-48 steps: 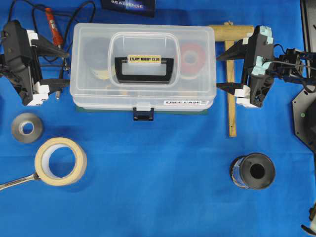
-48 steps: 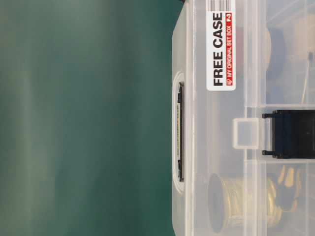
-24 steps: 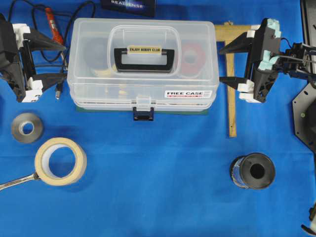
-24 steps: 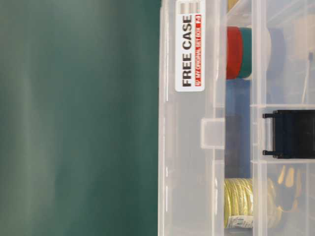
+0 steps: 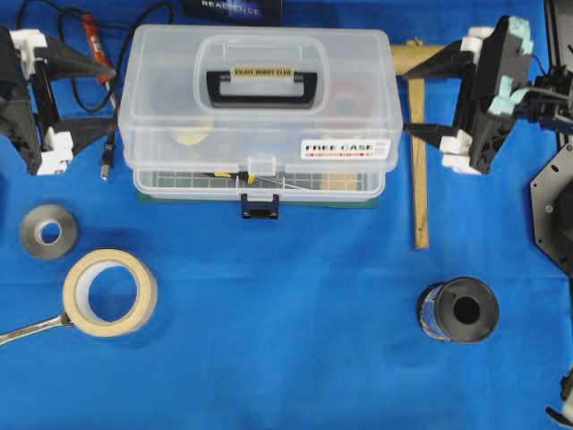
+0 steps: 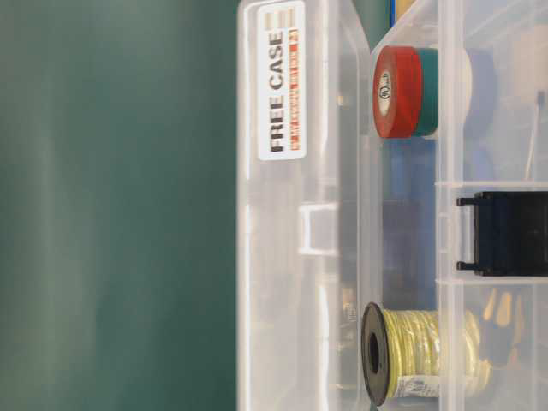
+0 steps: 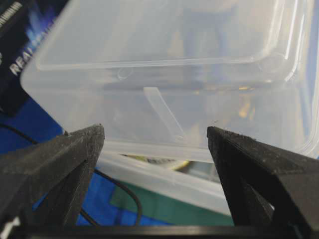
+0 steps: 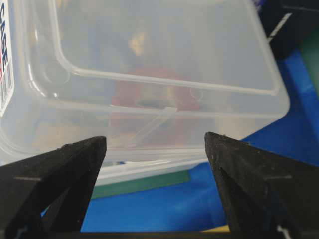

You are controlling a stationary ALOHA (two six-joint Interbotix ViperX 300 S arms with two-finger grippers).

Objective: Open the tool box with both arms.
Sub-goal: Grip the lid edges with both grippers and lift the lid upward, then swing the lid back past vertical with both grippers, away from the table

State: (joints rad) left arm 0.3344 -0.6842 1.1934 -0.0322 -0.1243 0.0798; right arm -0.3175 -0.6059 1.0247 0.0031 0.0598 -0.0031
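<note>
The tool box (image 5: 260,116) stands at the back middle, a clear case with a black handle (image 5: 262,88). Its lid is lifted at the front. Under it show the gridded floor (image 5: 269,182), the dark blue latch (image 5: 260,208) hanging free, and the green base. My left gripper (image 5: 115,94) is open at the lid's left end, my right gripper (image 5: 407,103) open at its right end. In the left wrist view the lid's end wall (image 7: 164,64) fills the view beyond my open gripper (image 7: 154,132). The right wrist view shows the same lid (image 8: 149,59) beyond that open gripper (image 8: 155,139). I cannot tell whether the fingertips touch it.
A red tape roll (image 6: 396,92) and a yellow wire spool (image 6: 411,353) lie inside the box. Around it are a masking tape roll (image 5: 109,292), a grey roll (image 5: 48,231), a wrench (image 5: 27,330), a black spool (image 5: 458,312), a wooden square (image 5: 418,161) and a red-handled tool (image 5: 94,43) with cable.
The lid has risen and tipped back, and the gap at the front has widened to show the inside. Both grippers have moved up and back along with the lid's ends.
</note>
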